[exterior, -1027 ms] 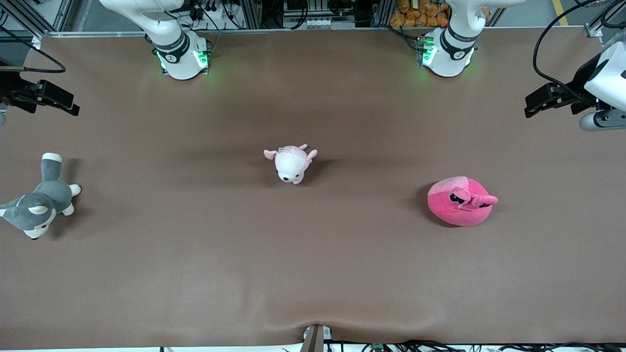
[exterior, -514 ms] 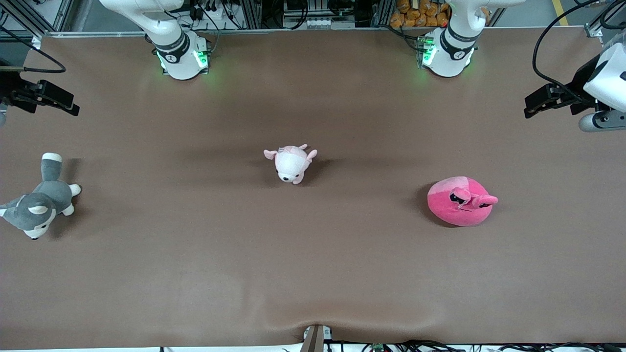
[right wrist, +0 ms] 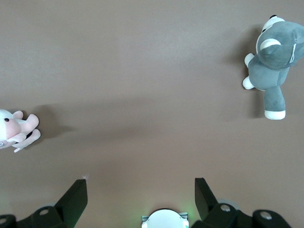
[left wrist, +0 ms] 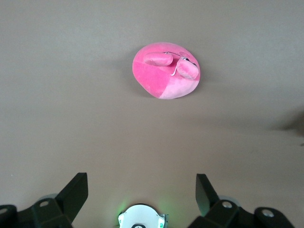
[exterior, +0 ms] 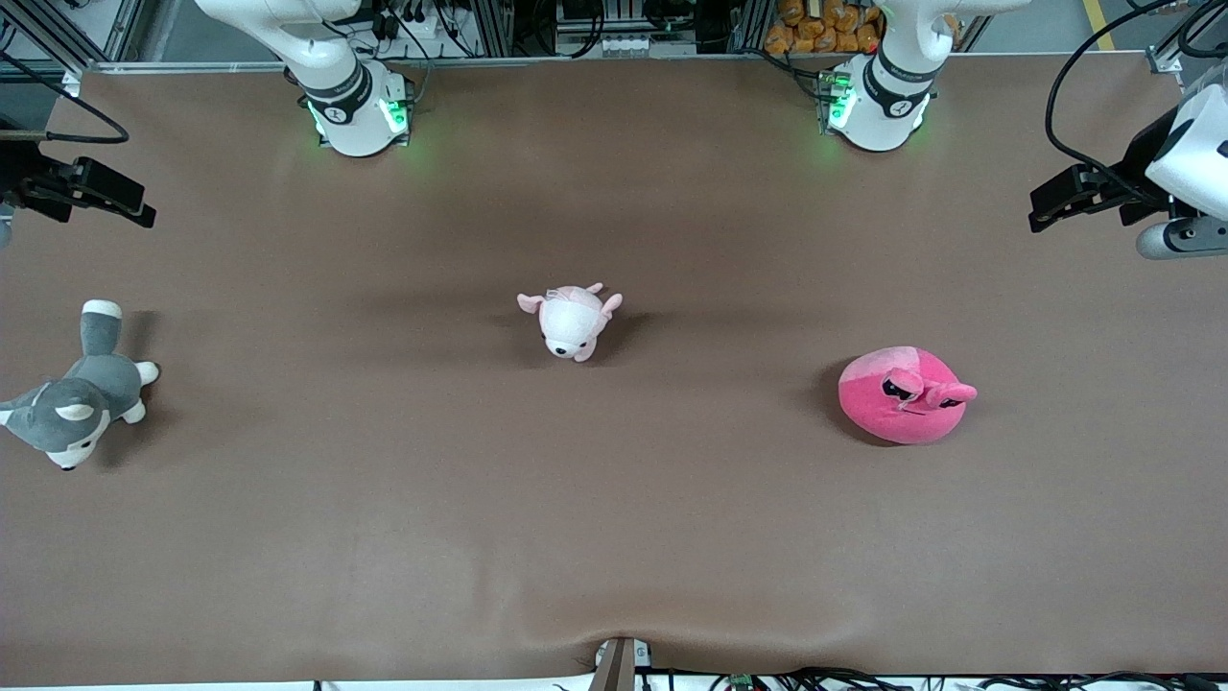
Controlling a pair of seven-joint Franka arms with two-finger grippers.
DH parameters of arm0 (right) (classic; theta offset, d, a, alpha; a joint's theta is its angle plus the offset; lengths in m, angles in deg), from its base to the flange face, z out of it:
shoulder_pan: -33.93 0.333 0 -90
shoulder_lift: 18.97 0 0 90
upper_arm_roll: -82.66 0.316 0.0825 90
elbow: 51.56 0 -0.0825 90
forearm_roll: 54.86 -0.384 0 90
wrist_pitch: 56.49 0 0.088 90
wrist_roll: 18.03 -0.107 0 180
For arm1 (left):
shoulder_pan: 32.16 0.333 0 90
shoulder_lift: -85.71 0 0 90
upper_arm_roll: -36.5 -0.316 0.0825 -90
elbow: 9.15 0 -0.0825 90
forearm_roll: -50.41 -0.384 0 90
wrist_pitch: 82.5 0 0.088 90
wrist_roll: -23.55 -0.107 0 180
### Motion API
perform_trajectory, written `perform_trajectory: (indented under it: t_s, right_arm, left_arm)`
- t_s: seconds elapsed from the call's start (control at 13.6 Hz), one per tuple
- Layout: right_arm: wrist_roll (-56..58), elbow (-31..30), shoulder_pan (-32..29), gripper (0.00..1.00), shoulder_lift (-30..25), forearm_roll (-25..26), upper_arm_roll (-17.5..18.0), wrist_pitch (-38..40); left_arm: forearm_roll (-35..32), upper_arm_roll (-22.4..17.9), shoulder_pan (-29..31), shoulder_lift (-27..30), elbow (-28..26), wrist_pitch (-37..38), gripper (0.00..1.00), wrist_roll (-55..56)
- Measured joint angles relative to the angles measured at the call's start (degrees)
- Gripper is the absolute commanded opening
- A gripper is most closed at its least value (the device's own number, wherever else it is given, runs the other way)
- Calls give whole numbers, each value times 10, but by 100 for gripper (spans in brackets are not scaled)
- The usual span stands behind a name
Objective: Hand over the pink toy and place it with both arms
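The pink toy (exterior: 902, 395) is a round hot-pink plush lying on the brown table toward the left arm's end. In the left wrist view the pink toy (left wrist: 166, 71) shows with bare table around it. My left gripper (left wrist: 141, 176) hangs high over the table between its base and the toy. It is open and holds nothing, and it shows in the front view as the left gripper (exterior: 1055, 203). My right gripper (right wrist: 140, 181) is also raised, open and empty over the right arm's end, seen from the front as the right gripper (exterior: 129, 203).
A small pale pink-and-white plush (exterior: 571, 321) lies at the table's middle. A grey-and-white husky plush (exterior: 77, 398) lies at the right arm's end. The arm bases (exterior: 360, 115) (exterior: 878, 106) stand along the table edge farthest from the front camera.
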Motion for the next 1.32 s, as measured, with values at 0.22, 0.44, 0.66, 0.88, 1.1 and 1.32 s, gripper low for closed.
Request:
perform_trajectory:
  t_s: [0.22, 0.44, 0.66, 0.88, 1.1, 1.32]
  right_arm:
    - [0, 0, 0, 100, 0, 0, 0, -2]
    - [0, 0, 0, 100, 0, 0, 0, -9]
    - [0, 0, 0, 100, 0, 0, 1, -11]
    - [0, 0, 1, 100, 1, 0, 2, -11]
    - [0, 0, 0, 100, 1, 0, 2, -12]
    - [0, 0, 0, 100, 4, 0, 2, -13]
  left_arm:
    - [0, 0, 0, 0, 0, 0, 100, 12]
    - [0, 0, 0, -1, -7, -1, 100, 103]
    - [0, -1, 2, -14, -16, -14, 100, 138]
    - [0, -3, 8, -36, -25, -25, 100, 209]
    - [0, -3, 9, -68, -33, -33, 100, 262]
    - [14, -4, 37, -117, -37, -54, 100, 283]
